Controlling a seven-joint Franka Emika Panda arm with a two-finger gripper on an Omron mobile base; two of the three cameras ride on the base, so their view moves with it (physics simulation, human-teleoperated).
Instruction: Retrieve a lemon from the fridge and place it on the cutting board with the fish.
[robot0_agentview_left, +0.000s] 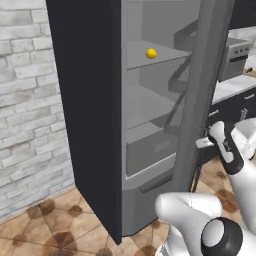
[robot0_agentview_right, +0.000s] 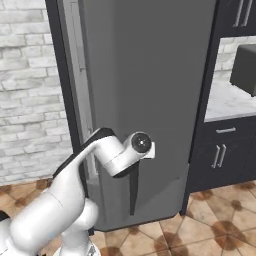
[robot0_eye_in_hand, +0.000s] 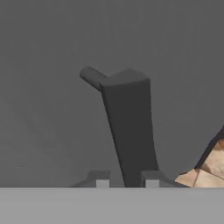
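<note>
The fridge (robot0_agentview_left: 95, 100) stands with its door (robot0_agentview_left: 200, 90) swung partly open. A small yellow lemon (robot0_agentview_left: 151, 53) rests on an upper shelf inside. My gripper (robot0_agentview_left: 203, 143) presses against the door's outer face, shut on the dark curved handle (robot0_eye_in_hand: 129, 127), which runs up between the two fingertips (robot0_eye_in_hand: 102, 182). In the right base view the hand (robot0_agentview_right: 140, 145) sits at the top of that handle (robot0_agentview_right: 133, 192). A light brown sliver at the far right looks like the cutting board (robot0_agentview_left: 250, 73). The fish is out of view.
A grey countertop oven (robot0_agentview_left: 232, 57) sits on a pale counter (robot0_agentview_left: 230, 87) above dark cabinets (robot0_agentview_right: 220, 155), right of the fridge. A white brick wall (robot0_agentview_left: 27, 100) runs along the left. The floor is brown tile (robot0_agentview_left: 45, 230).
</note>
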